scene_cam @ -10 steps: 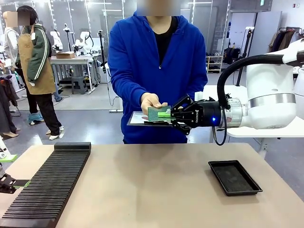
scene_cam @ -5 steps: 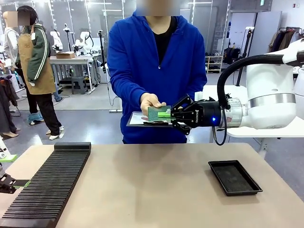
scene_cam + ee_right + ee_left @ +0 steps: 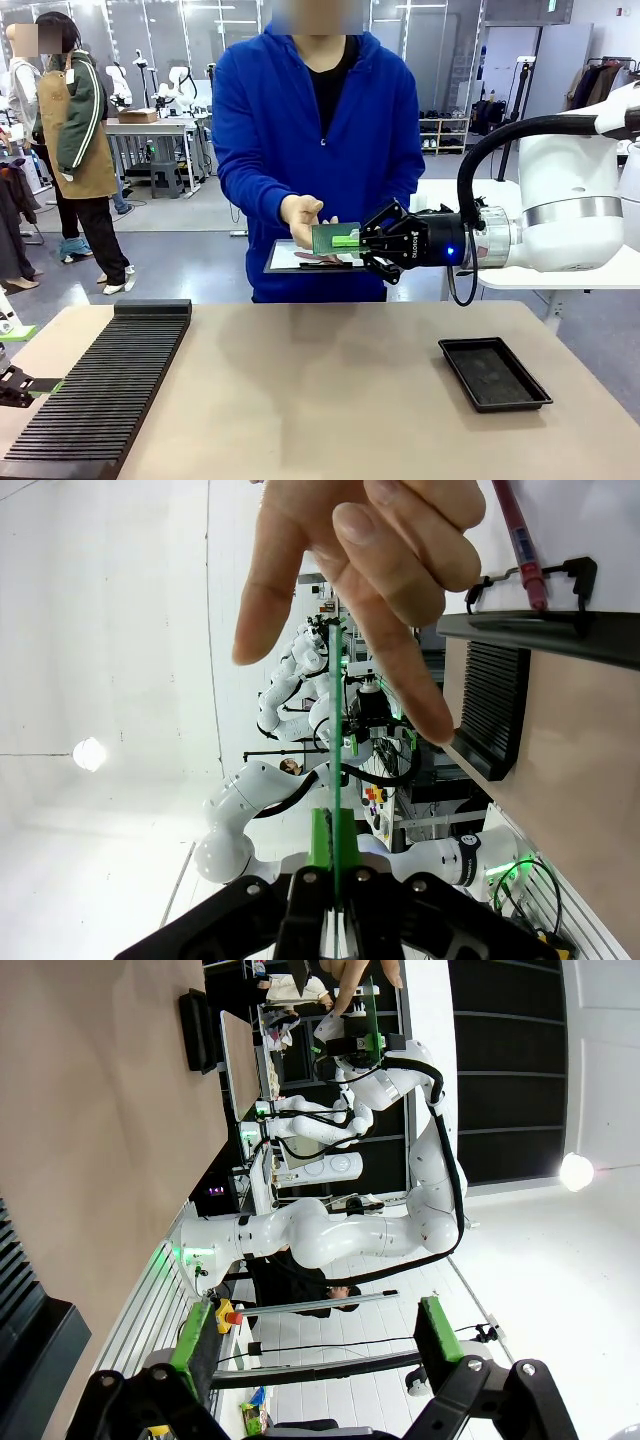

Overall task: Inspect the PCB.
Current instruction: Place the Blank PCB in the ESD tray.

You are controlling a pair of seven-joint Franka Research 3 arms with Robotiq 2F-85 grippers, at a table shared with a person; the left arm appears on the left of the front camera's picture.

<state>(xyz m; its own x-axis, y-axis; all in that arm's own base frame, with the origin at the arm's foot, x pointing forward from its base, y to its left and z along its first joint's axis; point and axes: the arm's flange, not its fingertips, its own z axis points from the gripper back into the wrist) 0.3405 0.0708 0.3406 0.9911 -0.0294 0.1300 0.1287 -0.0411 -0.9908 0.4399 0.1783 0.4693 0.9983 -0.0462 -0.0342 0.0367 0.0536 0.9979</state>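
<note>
Holds the PCB (image 3: 330, 238) clamped in the right gripper (image 3: 352, 241), out past the tabletop's (image 3: 320, 400) far edge, long axis running from the claw straight toward the person's hand (image 3: 303, 215), seemingly pinching its far end. With the left gripper (image 3: 315, 1332) spread apart, near the tabletop's left near corner.

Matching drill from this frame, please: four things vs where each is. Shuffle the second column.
Things
1. PCB
2. black tray
3. black slotted rack
4. clipboard

Places
A. on the table, robot's right side
B. clamped in the right gripper, off the table
C. on the table, robot's left side
D. in front of the person, just below the PCB

Pairs: 1-B, 2-A, 3-C, 4-D
</note>
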